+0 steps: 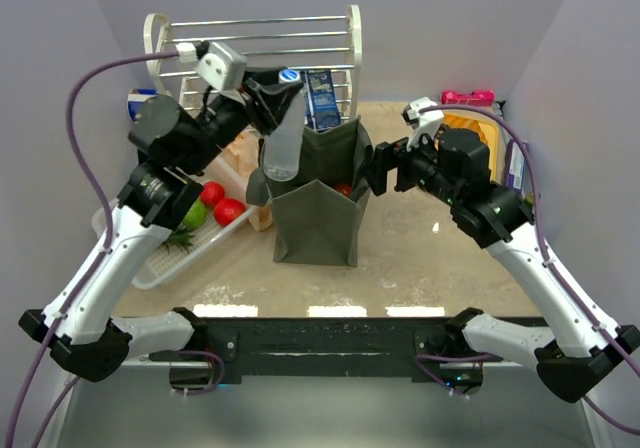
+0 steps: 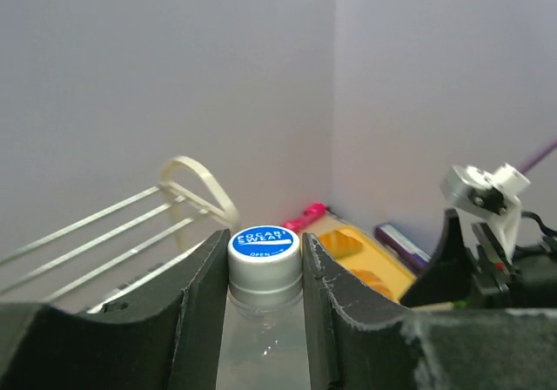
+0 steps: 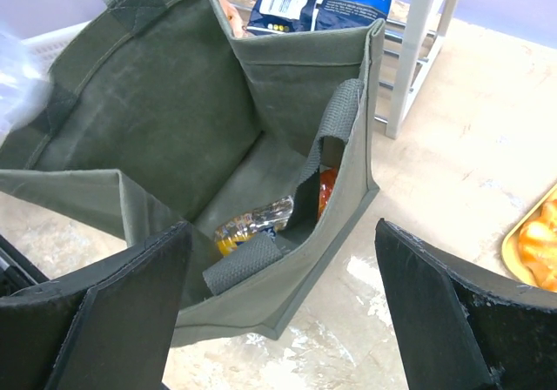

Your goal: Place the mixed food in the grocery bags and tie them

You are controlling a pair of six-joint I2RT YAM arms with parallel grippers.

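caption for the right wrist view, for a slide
Open right pincer over the olive tote, a wrapped packet lying at its bottom.

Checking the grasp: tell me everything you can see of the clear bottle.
It's a clear plastic bottle with a silver cap, blue on top, reading Pocari Sweat. The fingers of the left gripper clamp it at cap and neck. It hangs roughly upright, base at the open mouth of the olive tote.

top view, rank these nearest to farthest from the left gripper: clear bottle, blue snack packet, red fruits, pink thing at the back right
1. clear bottle: clamped in the left gripper itself.
2. blue snack packet: just to its right, at the back.
3. red fruits: in the tray, toward the near left.
4. pink object: back right corner.
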